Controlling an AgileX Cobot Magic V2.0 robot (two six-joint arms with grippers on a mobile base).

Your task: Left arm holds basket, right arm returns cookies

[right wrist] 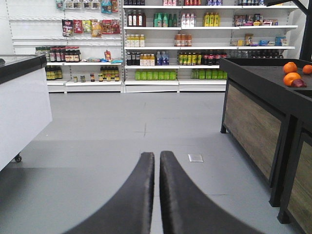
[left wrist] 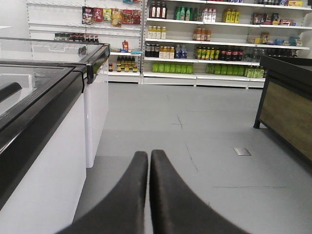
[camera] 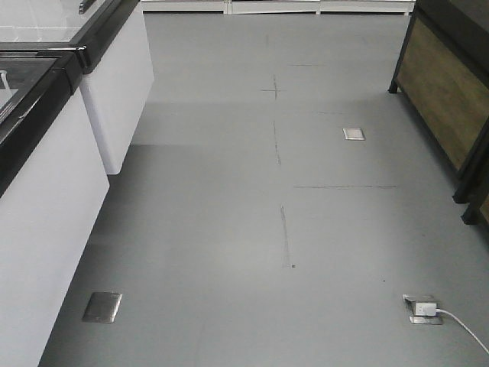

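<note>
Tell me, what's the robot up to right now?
Left gripper shut, empty. Right gripper shut, empty. Basket and cookies not in view. Floor ahead open; freezer left.

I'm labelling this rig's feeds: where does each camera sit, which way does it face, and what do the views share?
Exterior front: faces forward, tilted down at grey floor, white freezer left, wooden-panelled stand right; no robot body shows.
Left wrist: behind the closed left tool, facing the drink shelves, freezer left.
Right wrist: behind the closed right tool, facing the same shelves, oranges right.
Shared: both wrist views show shelves and stand.
</note>
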